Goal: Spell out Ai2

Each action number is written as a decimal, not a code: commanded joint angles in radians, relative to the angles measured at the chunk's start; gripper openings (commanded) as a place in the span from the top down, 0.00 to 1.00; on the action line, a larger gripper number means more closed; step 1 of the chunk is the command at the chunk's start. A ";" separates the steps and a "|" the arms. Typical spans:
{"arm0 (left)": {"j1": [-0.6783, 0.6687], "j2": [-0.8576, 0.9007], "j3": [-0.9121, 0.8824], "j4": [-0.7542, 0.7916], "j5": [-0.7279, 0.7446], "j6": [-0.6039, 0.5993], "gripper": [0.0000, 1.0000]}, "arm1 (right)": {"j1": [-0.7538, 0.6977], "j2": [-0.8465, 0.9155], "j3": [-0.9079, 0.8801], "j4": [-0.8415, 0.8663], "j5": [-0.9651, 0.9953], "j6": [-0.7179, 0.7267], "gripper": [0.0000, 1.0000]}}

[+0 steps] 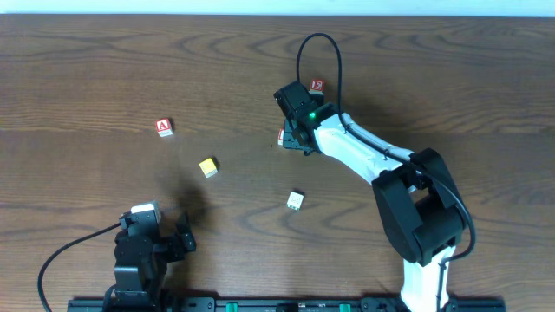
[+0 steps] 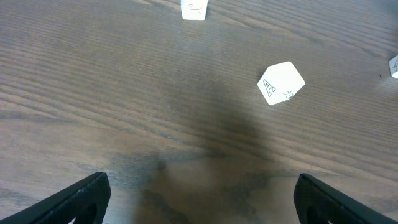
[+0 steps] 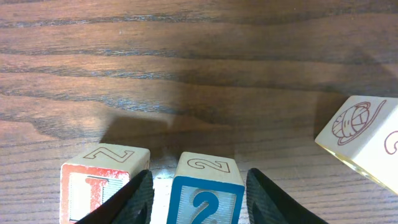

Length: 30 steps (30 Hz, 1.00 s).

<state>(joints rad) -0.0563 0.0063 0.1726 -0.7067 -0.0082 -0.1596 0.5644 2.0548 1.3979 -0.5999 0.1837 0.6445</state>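
Wooden surface (image 3: 199, 62); blue 2 block (image 3: 205, 193) is bracketed, ungripped, by the parted right jaws; left jaws are spread wide.

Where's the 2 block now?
Right wrist view, bottom centre: the blue 2 block sits between the fingers of the right gripper, a red block just left of it.
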 commanded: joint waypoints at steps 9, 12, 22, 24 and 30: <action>-0.005 -0.002 -0.012 -0.024 -0.018 0.002 0.05 | 0.011 0.009 -0.004 0.014 0.033 -0.081 0.46; -0.005 -0.002 -0.012 -0.024 -0.018 0.002 0.05 | 0.010 0.009 0.000 0.012 0.042 -0.101 0.45; -0.005 -0.002 -0.012 -0.024 -0.018 0.002 0.05 | -0.011 0.002 0.190 -0.110 0.108 -0.153 0.44; -0.005 -0.002 -0.012 -0.024 -0.018 0.002 0.05 | -0.018 0.002 0.251 -0.142 0.108 -0.165 0.45; -0.005 -0.002 -0.012 -0.024 -0.018 0.002 0.05 | -0.030 -0.010 0.485 -0.330 0.103 -0.187 0.40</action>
<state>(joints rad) -0.0563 0.0063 0.1726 -0.7071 -0.0082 -0.1596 0.5446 2.0548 1.7920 -0.8875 0.2672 0.4908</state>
